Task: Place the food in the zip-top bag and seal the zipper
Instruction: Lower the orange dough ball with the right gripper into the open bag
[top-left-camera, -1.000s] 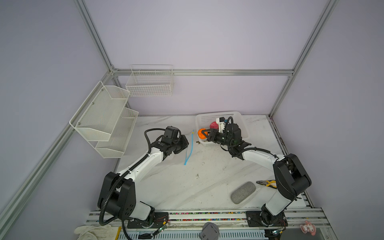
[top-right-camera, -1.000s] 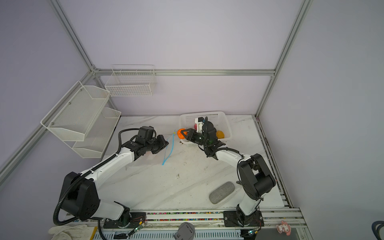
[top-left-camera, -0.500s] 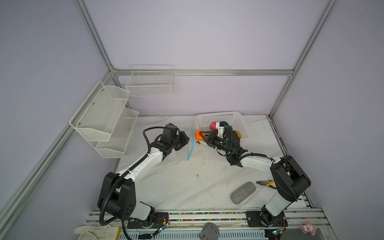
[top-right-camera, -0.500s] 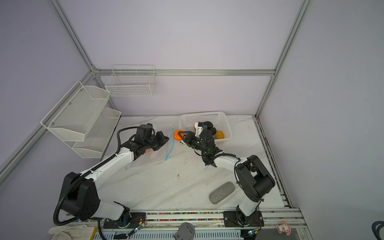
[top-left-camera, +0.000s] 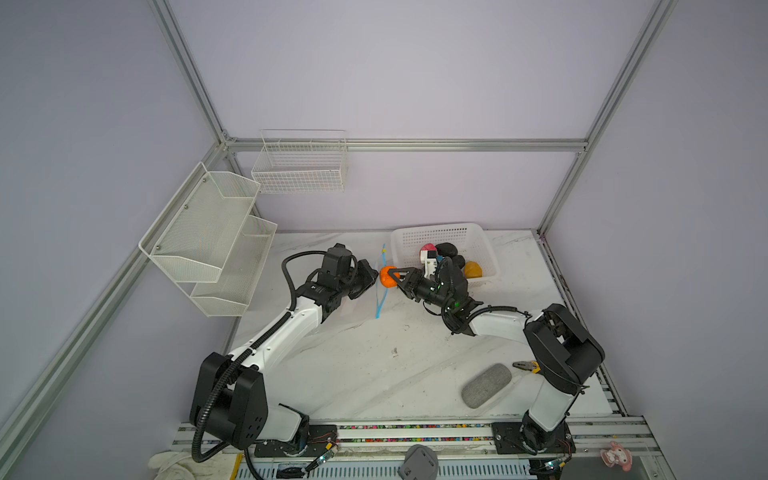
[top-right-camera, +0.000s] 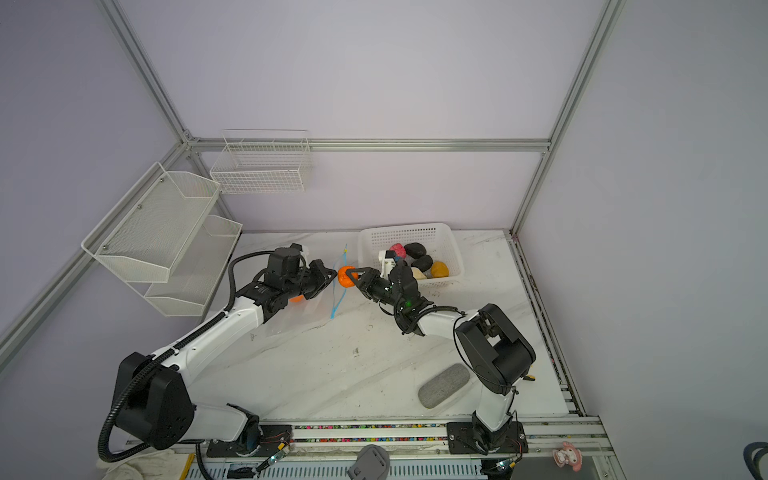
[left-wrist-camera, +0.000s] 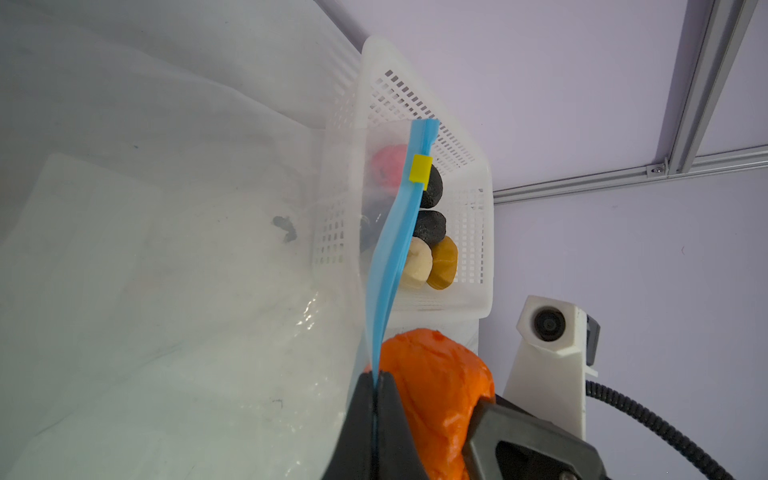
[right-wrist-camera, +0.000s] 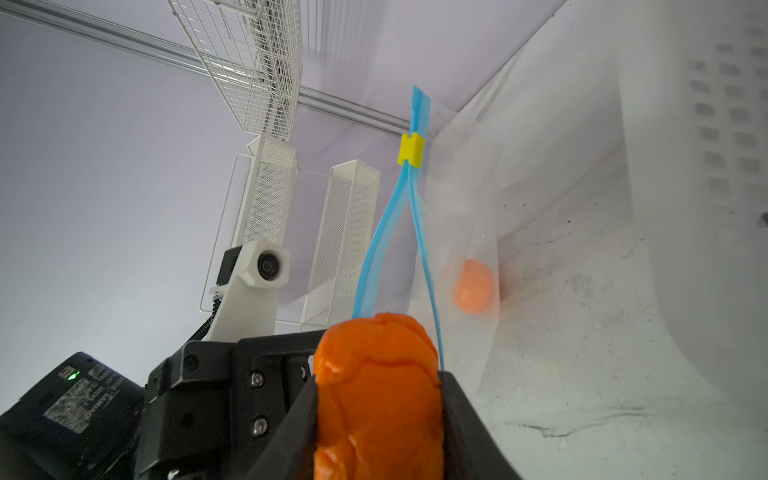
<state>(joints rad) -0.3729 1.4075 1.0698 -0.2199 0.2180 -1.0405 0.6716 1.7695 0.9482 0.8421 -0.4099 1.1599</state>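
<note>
The clear zip-top bag (left-wrist-camera: 166, 249) is held up over the table left of centre. My left gripper (left-wrist-camera: 376, 386) is shut on one lip of the blue zipper (left-wrist-camera: 395, 232), holding the mouth apart below the yellow tab (left-wrist-camera: 420, 168). At that mouth, my right gripper (right-wrist-camera: 378, 399) is shut on an orange food piece (right-wrist-camera: 376, 374), seen in a top view (top-left-camera: 387, 277) between both grippers. A second orange piece (right-wrist-camera: 473, 286) sits inside the bag. Pink (left-wrist-camera: 388, 166), black (left-wrist-camera: 430, 226), cream (left-wrist-camera: 417, 266) and yellow-brown (left-wrist-camera: 444, 264) food stay in the white basket (top-left-camera: 440, 235).
A grey oval pad (top-left-camera: 485, 385) and pliers (top-left-camera: 525, 365) lie at the front right near the right arm's base. White mesh shelves (top-left-camera: 208, 232) hang on the left wall, and a wire basket (top-left-camera: 299, 166) on the back wall.
My right gripper has carried the orange piece leftward from beside the basket to the bag's mouth. The left gripper has risen slightly, still pinching the zipper lip.
</note>
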